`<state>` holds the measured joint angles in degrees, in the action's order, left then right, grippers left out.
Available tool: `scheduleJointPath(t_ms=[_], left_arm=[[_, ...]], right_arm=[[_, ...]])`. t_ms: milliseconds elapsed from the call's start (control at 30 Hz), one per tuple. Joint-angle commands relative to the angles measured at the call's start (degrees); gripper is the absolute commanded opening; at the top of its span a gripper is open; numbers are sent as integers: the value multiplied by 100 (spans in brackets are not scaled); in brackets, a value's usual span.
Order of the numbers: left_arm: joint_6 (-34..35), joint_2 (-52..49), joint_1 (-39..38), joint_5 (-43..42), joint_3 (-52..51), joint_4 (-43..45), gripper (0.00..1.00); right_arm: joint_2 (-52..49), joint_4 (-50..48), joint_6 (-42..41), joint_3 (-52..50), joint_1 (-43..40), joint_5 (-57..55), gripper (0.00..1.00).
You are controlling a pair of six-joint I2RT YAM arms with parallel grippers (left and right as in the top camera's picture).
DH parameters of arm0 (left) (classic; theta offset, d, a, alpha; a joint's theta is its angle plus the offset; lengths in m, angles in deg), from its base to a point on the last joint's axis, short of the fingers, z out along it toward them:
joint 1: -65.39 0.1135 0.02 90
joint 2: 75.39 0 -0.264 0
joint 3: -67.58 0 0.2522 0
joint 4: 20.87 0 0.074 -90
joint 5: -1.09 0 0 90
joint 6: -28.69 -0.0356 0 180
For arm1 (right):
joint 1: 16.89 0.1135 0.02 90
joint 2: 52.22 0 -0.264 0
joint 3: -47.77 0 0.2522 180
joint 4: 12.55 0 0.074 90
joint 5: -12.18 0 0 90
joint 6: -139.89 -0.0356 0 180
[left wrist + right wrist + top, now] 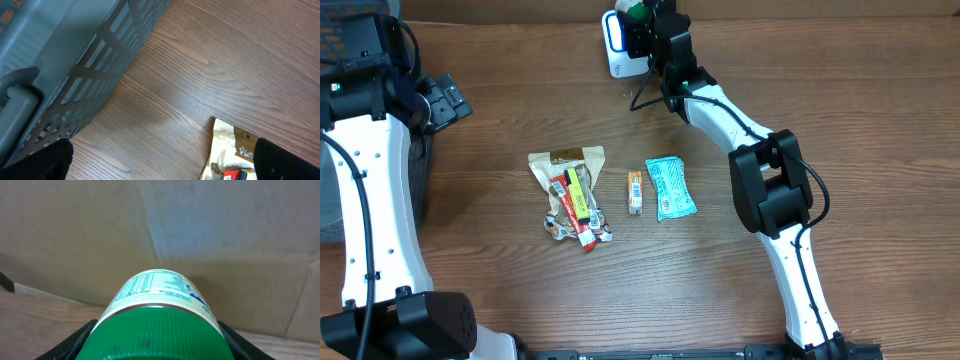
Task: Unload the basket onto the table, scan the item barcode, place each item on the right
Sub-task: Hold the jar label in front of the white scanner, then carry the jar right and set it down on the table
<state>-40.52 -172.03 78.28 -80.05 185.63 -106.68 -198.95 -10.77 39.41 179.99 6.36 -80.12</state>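
Note:
The item is a white jar with a green ribbed lid (pixel 160 330) and a printed label. My right gripper (pixel 157 347) is shut on it, one black finger on each side of the lid. Overhead, the jar's green lid (pixel 636 12) shows at the table's far edge, held by the right gripper (pixel 645 30) right beside a white, blue-faced scanner (pixel 613 42). No barcode shows in any view. My left gripper (pixel 448 100) hangs open at the far left, and nothing lies between its spread fingertips (pixel 282 160) above the bare wood.
A cream-and-brown snack bag (pixel 570 195) with red and yellow packets lies mid-table, its corner also in the left wrist view (pixel 227 150). Beside it are a small orange bar (pixel 635 192) and a teal packet (pixel 670 187). A grey slotted basket (pixel 55 60) stands at the left. A cardboard wall (pixel 225 225) backs the table.

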Motion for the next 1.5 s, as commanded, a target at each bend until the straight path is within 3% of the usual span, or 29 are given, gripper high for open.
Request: scheduleJointPath(t_ms=[0, 133, 333, 500, 667, 800, 1000, 1200, 1267, 1367, 1467], left_arm=[[-68, 116, 7, 68, 118, 9, 100], [-68, 116, 7, 68, 120, 9, 100], [-68, 116, 7, 68, 118, 9, 100], [-68, 116, 7, 68, 120, 9, 100], [-68, 116, 7, 68, 120, 9, 100], [-68, 116, 7, 68, 120, 9, 100], [-68, 116, 7, 68, 120, 9, 100], [-68, 116, 7, 68, 118, 9, 100], [-68, 116, 7, 68, 118, 9, 100], [-68, 116, 7, 68, 118, 9, 100], [-68, 116, 7, 68, 120, 9, 100]], right_arm=[[940, 284, -20, 116, -50, 24, 4], [2000, 1432, -22, 116, -144, 24, 4], [3410, 4806, -26, 116, -632, 24, 4], [3672, 7630, -483, 114, -1401, 44, 4], [3565, 9291, -481, -221, -2168, 46, 4], [3565, 9364, -595, -1172, -2712, 46, 4], [3565, 8325, -610, -2824, -3239, 46, 5], [3565, 7486, -608, -3613, -3373, 44, 19], [3565, 7302, -608, -3766, -3373, 44, 27], [3565, 7252, -605, -3821, -3373, 44, 66], [3565, 7254, -605, -3821, -3373, 44, 80]])
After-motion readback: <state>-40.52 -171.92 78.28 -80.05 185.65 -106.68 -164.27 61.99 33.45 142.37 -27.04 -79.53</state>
